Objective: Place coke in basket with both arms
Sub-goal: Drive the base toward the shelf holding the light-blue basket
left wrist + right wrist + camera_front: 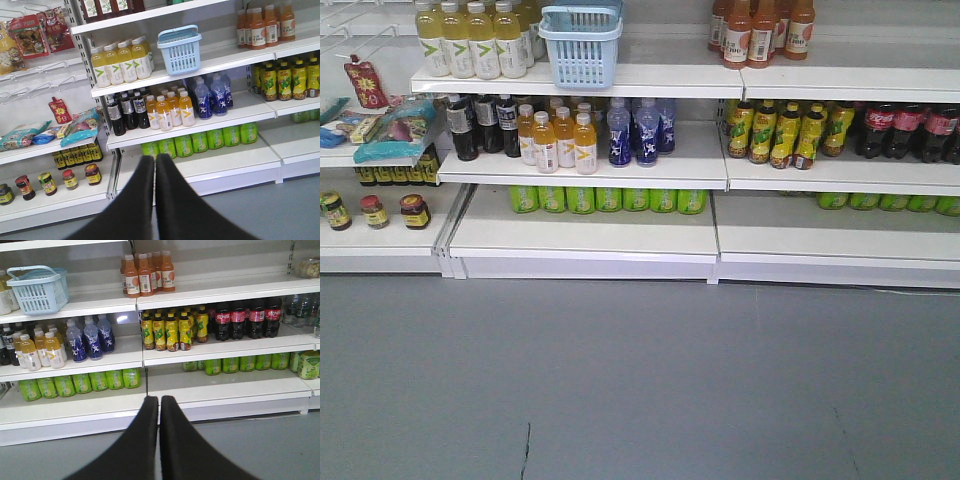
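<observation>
L fingers (142, 180) & R fingers (146, 420) are both pressed together w/ nothing between them, each low in front of the shelves. Basket (582, 45) sits upright on a white shelf (650, 78). Coke (222, 319) bottles stand in a row one shelf below the basket & well off to its right, just past the yellow-green bottles (167, 330).

Even, cool-white light throughout, slightly soft, glare on one shelf (121, 318)

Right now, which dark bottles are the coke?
The red-labelled bottles on the right bay's middle shelf; the left bay's dark bottles carry black-and-white labels.
</observation>
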{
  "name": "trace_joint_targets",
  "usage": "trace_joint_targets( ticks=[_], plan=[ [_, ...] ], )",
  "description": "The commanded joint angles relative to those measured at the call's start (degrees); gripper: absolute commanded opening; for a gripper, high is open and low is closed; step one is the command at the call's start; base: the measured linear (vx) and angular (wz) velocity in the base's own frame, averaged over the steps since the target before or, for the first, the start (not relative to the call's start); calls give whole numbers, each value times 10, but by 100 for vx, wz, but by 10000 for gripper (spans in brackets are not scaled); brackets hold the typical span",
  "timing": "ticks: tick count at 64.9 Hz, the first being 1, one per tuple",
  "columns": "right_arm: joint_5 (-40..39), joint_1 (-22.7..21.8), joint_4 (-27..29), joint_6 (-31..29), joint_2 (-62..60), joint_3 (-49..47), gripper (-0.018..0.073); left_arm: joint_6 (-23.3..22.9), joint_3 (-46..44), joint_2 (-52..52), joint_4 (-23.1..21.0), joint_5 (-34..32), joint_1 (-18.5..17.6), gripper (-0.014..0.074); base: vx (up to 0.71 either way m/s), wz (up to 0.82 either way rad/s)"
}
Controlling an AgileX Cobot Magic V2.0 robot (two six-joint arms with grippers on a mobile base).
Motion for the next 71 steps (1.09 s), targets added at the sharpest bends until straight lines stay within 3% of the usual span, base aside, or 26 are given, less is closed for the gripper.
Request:
trace_joint_targets(
  ticks=[1, 71],
  plan=[
    [-37, -1, -10, -2, -11, 6, -4, -8, -1, -7, -3, -40, -3, -6, 0, 0],
    [-37, -1, -10, -2, -11, 6, -4, -8, -1, -7, -3, -40, -3, -6, 6, 1]
  ],
)
